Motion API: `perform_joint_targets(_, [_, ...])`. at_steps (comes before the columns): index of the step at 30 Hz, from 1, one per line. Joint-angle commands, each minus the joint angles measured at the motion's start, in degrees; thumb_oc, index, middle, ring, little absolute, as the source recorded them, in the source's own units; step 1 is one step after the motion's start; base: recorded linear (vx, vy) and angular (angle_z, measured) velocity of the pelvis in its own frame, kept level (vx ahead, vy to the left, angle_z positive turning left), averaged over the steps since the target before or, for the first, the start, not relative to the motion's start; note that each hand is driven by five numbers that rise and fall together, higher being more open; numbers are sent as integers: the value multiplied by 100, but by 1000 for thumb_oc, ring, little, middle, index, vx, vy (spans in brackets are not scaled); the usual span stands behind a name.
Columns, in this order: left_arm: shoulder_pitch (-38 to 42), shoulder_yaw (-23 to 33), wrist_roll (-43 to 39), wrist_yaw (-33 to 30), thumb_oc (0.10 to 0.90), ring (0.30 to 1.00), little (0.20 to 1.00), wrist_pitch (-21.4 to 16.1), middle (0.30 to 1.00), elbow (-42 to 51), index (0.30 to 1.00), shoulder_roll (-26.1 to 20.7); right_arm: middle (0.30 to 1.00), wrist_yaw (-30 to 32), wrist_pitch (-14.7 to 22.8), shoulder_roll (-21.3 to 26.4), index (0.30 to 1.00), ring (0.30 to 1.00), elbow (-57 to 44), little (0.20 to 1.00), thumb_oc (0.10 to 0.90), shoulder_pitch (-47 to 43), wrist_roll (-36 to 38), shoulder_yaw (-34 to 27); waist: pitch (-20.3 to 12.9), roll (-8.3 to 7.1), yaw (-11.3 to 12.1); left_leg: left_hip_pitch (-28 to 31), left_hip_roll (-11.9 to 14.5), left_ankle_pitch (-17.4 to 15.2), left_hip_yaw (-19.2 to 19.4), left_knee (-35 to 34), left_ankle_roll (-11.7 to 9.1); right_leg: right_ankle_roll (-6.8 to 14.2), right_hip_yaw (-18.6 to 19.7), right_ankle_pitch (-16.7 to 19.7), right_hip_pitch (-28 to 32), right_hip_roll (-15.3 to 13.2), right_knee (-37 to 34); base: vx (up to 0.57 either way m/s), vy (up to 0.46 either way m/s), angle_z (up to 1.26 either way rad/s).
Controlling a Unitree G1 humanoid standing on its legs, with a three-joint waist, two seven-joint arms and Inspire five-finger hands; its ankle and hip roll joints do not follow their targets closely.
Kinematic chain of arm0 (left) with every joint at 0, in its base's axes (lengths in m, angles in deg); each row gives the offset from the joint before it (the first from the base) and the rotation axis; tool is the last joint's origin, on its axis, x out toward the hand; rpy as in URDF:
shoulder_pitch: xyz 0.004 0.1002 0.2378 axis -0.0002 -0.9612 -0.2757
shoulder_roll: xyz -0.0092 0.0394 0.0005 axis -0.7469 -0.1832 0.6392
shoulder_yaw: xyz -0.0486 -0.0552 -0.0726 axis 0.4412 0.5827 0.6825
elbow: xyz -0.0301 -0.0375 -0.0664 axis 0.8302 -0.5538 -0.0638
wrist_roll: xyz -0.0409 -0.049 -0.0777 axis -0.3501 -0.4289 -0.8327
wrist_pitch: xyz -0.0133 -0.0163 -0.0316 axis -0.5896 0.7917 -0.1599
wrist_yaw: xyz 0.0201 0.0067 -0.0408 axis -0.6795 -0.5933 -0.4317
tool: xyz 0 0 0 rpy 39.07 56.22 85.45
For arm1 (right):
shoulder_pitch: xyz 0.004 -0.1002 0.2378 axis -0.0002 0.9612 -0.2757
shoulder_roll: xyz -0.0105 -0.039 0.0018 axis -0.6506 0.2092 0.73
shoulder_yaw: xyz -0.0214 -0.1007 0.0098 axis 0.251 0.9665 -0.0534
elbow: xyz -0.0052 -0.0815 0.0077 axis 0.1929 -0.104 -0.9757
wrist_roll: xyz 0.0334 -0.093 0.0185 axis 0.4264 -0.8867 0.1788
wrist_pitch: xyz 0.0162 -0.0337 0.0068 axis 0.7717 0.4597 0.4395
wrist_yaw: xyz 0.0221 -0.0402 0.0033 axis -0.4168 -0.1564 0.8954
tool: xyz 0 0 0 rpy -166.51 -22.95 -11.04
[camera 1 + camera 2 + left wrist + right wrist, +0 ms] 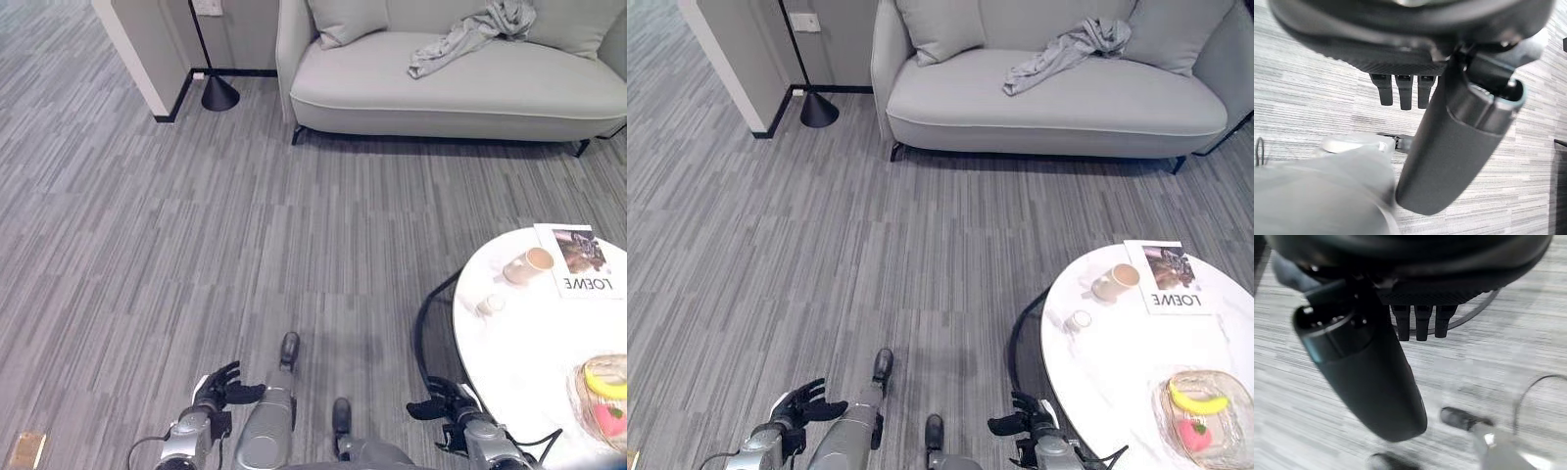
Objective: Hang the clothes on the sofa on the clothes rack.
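Silver-grey arms, dark robot hand (223, 384)

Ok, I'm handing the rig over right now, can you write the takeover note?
Left hand: low by the robot's side, fingers relaxed, holding nothing.
Right hand: low beside the round white table, also open with nothing in it.
Grey garment: lies crumpled on the sofa seat across the carpet, untouched.
Done: nothing so far.
Left: walk to the sofa, pick up the garment, find the rack and hang it.
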Motion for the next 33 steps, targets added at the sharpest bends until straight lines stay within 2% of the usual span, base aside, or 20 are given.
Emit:
perform_joint_targets(1, [-184, 38, 93, -14, 800, 900, 900, -271, 900, 660, 900, -533, 900, -12, 283, 282, 900, 900, -490, 900, 800, 20, 2, 6, -612, -211, 147, -40, -362, 311, -226, -720, 283, 490, 294, 1147, 1199, -520, 660, 406, 193, -40])
perform_joint_targets(6, [-236, 149, -30, -130, 800, 900, 900, -313, 900, 726, 900, -638, 900, -7, 255, 540, 900, 900, -839, 900, 800, -3, -71, -13, -217, 469, -148, 1423, -176, 222, -308, -721, 295, 258, 19, 1063, -267, -147, 3499, 523, 287, -30])
perform_joint_targets(7, [-240, 184, -57, -160, 800, 900, 900, -338, 900, 767, 900, -643, 900, -1, 257, 568, 900, 900, -892, 900, 800, -1, -98, -31, -147, 492, -194, 1655, -161, 150, -294, -721, 279, 264, -39, 921, -462, -141, 3428, 681, 101, -19])
perform_joint_targets(9, [-305, 291, -173, -191, 800, 900, 900, -424, 900, 874, 900, -597, 900, -26, 266, 717, 900, 900, -993, 900, 800, -28, -135, -32, -65, 482, -373, 2189, -209, -4, -153, -721, 225, 564, -428, 821, -722, -186, 2060, 819, -9, -16])
perform_joint_targets(10, [-423, 299, -189, -168, 800, 900, 900, -447, 900, 956, 900, -615, 900, -46, 240, 796, 900, 900, -1065, 900, 800, -18, -191, 19, 28, 511, -585, 2607, -251, -121, -219, -721, 294, 755, -516, 890, -1232, 28, 612, 585, -54, -2])
perform_joint_targets(11, [-423, 299, -189, -169, 800, 900, 900, -447, 900, 956, 900, -615, 900, -46, 240, 796, 900, 900, -1065, 900, 800, -18, -191, 19, 32, 512, -587, 2612, -249, -121, -220, -721, 294, 755, -517, 891, -1225, 28, 609, 775, -79, -7])
perform_joint_targets(12, [-325, 245, -254, -171, 800, 900, 900, -408, 900, 870, 900, -713, 900, -64, 161, 869, 900, 900, -1029, 900, 800, -90, -200, 107, 199, 586, -849, 2954, -160, -257, -302, -721, 370, 858, -469, 850, -1869, 218, -317, 567, -88, 1])
perform_joint_targets(16, [-254, 121, -328, -110, 800, 900, 900, -347, 900, 952, 900, -594, 900, -109, 185, 866, 900, 900, -1061, 900, 800, -11, -210, 106, 20, 565, -1014, 3384, 148, -29, -408, -620, 382, 958, -345, 1085, -1631, 275, -259, 693, -275, 109])
perform_joint_targets(17, [-288, 143, -371, -78, 800, 900, 900, -333, 900, 1002, 900, -519, 900, -95, 204, 862, 900, 900, -1040, 900, 800, 74, -259, 51, -147, 422, -1027, 3094, 204, 1, -305, 403, 443, 997, -262, 1183, -1344, 150, -116, 1032, -699, 110])
perform_joint_targets(18, [-350, 126, -395, 4, 800, 900, 900, -316, 900, 1145, 900, -426, 900, -47, 194, 888, 900, 900, -1090, 900, 800, 181, -162, -63, -116, 50, -940, 2247, 170, -281, 12, 2486, 533, 960, -346, 1205, -901, -114, -62, 785, -579, 109])
perform_joint_targets(19, [-350, 124, -395, 3, 800, 900, 900, -316, 900, 1146, 900, -423, 900, -47, 194, 891, 900, 900, -1091, 900, 800, 182, -162, -65, -120, 88, -949, 2194, 205, -341, -8, 2588, 529, 957, -371, 1208, -906, -83, -61, 663, -650, 87])
perform_joint_targets(20, [-347, 63, -397, 16, 800, 900, 900, -327, 900, 1189, 900, -388, 900, 37, 136, 882, 900, 900, -975, 900, 800, 128, -52, -144, 99, -171, -775, 1230, 226, -646, 180, 4266, 559, 867, -481, 1200, -389, -243, -91, 302, -317, 86])
perform_joint_targets(22, [-289, 44, -394, 8, 800, 900, 900, -349, 900, 1168, 900, -382, 900, 82, 124, 894, 900, 900, -858, 900, 800, 57, -32, -106, 225, -138, -733, 810, 218, -785, 171, 4727, 530, 811, -556, 1150, -208, -198, -129, 301, -284, 54])
perform_joint_targets(24, [-227, 69, -445, -15, 800, 900, 900, -410, 900, 1161, 900, -335, 900, 85, 108, 832, 900, 900, -839, 900, 800, 29, -20, -118, 295, -177, -505, 62, -193, -726, 224, 4428, 456, 734, -510, 1117, 218, -110, -293, 447, -235, -10])
perform_joint_targets(25, [-247, 107, -495, 20, 800, 900, 900, -413, 900, 1243, 900, -356, 900, 91, 131, 802, 900, 900, -870, 900, 800, 48, -15, -152, 261, -229, -387, -29, -337, -624, 244, 3754, 449, 748, -452, 1113, 379, -93, -317, 718, -166, -52])
perform_joint_targets(26, [-322, 163, -572, 39, 800, 900, 900, -393, 900, 1402, 900, -355, 900, 128, 180, 802, 900, 900, -852, 900, 800, 127, -41, -216, 223, -200, -160, 69, -480, -398, 148, 2198, 445, 795, -320, 1120, 648, 9, -317, 760, -83, -61])
perform_joint_targets(28, [-395, 168, -539, 83, 800, 900, 900, -362, 900, 1544, 900, -382, 900, 153, 235, 857, 900, 900, -784, 900, 800, 89, -81, -192, 187, -91, 89, -24, -509, -242, 158, 15, 505, 834, -297, 1047, 939, 139, -317, 705, 4, -69])
perform_joint_targets(31, [-499, 166, -415, 116, 800, 900, 900, -209, 900, 1548, 900, -539, 900, 110, 221, 870, 900, 900, -714, 900, 800, 8, -83, -117, -91, 12, 225, 199, -251, -155, 324, -721, 365, 811, -439, 1007, 1223, 65, -252, 810, 202, -89])
perform_joint_targets(32, [-539, 411, -268, 55, 800, 900, 900, -331, 900, 1358, 900, -566, 900, 40, 219, 807, 900, 900, -757, 900, 800, -53, -131, -127, -347, 265, 196, 1050, 0, 294, 269, -719, 286, 512, -489, 920, 752, -451, 2044, 1018, 523, -121])
perform_joint_targets(33, [-556, 420, -231, 9, 800, 900, 900, -333, 900, 1367, 900, -601, 900, 36, 195, 835, 900, 900, -790, 900, 800, -58, -123, -120, -220, 405, 93, 1333, 87, 269, 262, -721, 252, 436, -464, 826, 432, -396, 2451, 898, 465, -224])
